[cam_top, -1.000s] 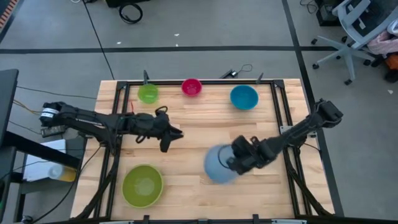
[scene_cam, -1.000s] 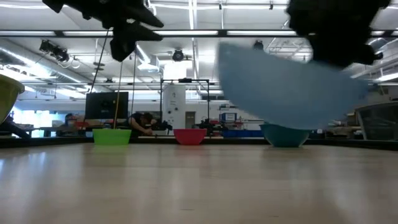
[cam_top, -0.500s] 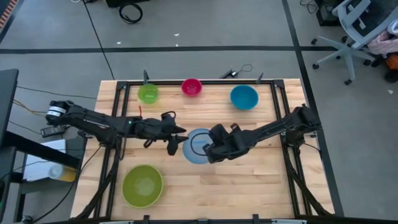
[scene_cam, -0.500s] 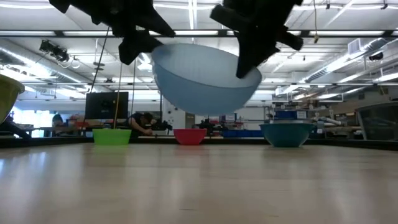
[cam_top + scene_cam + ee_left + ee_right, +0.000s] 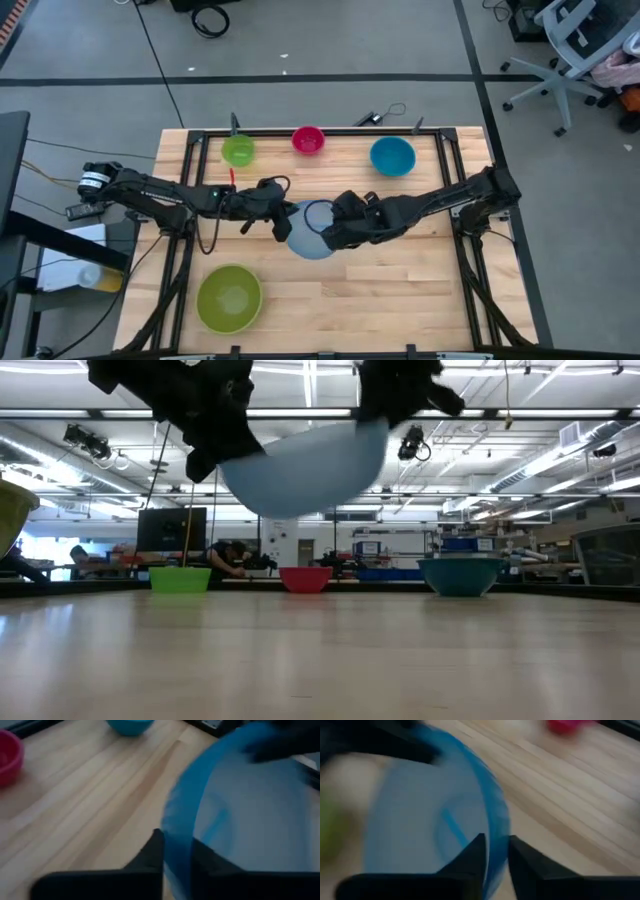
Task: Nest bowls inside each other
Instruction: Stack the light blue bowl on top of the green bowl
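The light blue bowl (image 5: pixel 310 236) hangs in the air over the middle of the table, tilted, between my two grippers. My left gripper (image 5: pixel 177 855) is shut on its left rim. My right gripper (image 5: pixel 496 852) stands astride the right rim, its fingers a little apart. Four more bowls rest on their bases: a small green one (image 5: pixel 238 151), a pink one (image 5: pixel 308 140) and a medium blue one (image 5: pixel 392 156) along the far edge, and a large yellow-green one (image 5: pixel 229 298) at the near left. My left gripper pinches the bowl's rim (image 5: pixel 175 827) on the bowl's left side, one finger inside and one outside. The fingers come from the table's left, slanting down. The bowl (image 5: pixel 300 470) hangs clear of the table, its left side lower. My right gripper has the bowl's right rim (image 5: pixel 499 827) between its fingers, one inside and one outside, coming from the right and slanting down. Whether the fingers touch the rim, I cannot tell.
A black frame (image 5: pixel 300 133) runs around the wooden tabletop (image 5: pixel 400 290). Bare wood lies under the raised bowl and toward the near right.
My right gripper has carried the light blue bowl up and from the near right toward the table's middle, toward my left gripper. My left gripper has come down a little and taken the bowl's left rim. The bowl now tilts, left side down.
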